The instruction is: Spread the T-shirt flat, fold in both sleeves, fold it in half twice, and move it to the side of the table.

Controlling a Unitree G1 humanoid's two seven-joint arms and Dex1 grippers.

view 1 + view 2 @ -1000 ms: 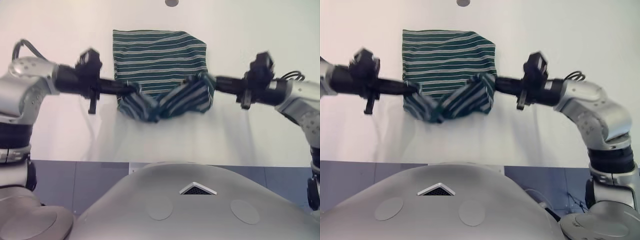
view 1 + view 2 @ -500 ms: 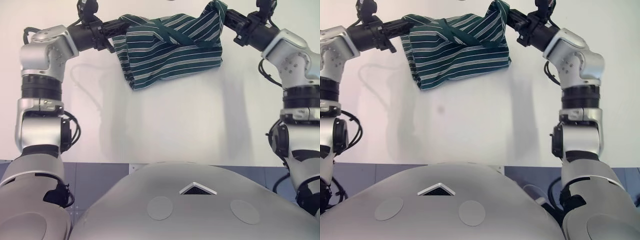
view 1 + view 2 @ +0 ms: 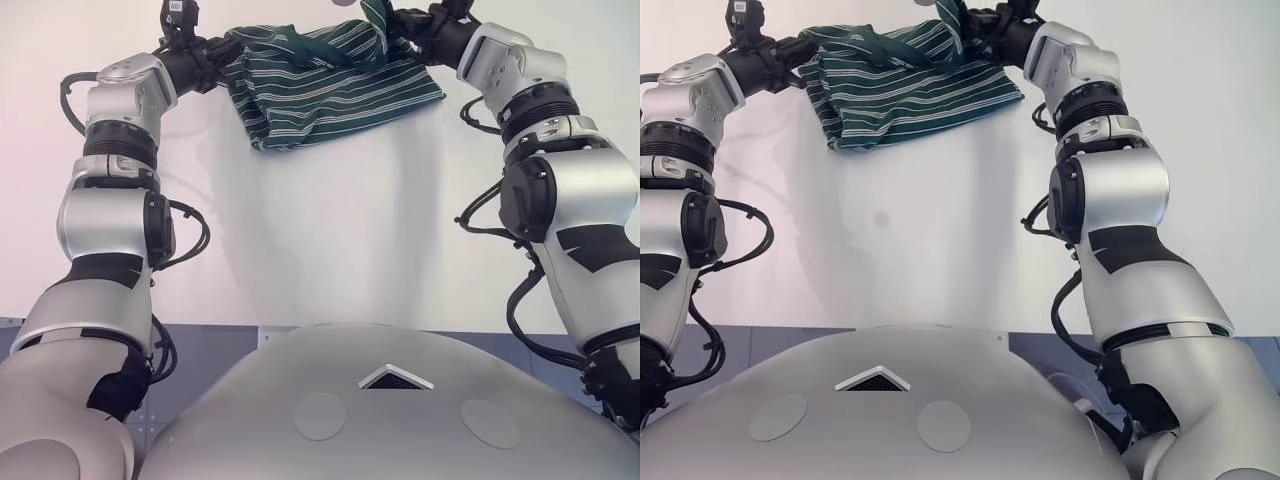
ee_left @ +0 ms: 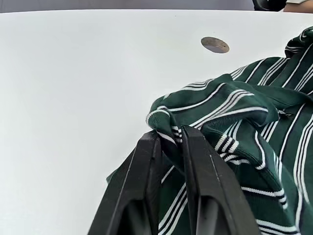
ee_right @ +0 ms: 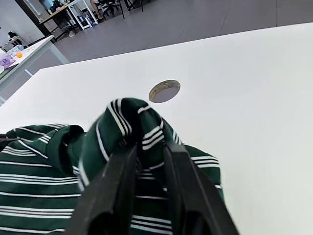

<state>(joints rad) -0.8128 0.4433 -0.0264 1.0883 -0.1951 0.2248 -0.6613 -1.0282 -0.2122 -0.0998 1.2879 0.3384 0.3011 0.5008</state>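
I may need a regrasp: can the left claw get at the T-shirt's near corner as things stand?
Probably yes, but not at once: the left claw is shut on the T-shirt and must let go first. The near corner sits closer in, and nothing stands between on the table.

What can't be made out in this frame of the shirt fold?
- Sleeves and collar of the shirt: lost in its bunched folds, head and wrist views alike.
- Right hand: its grip is too small to see in the head views, at the top edge.
- Left hand: pads buried in cloth, left wrist view.
- Hole: cut off by the top edge, head views.
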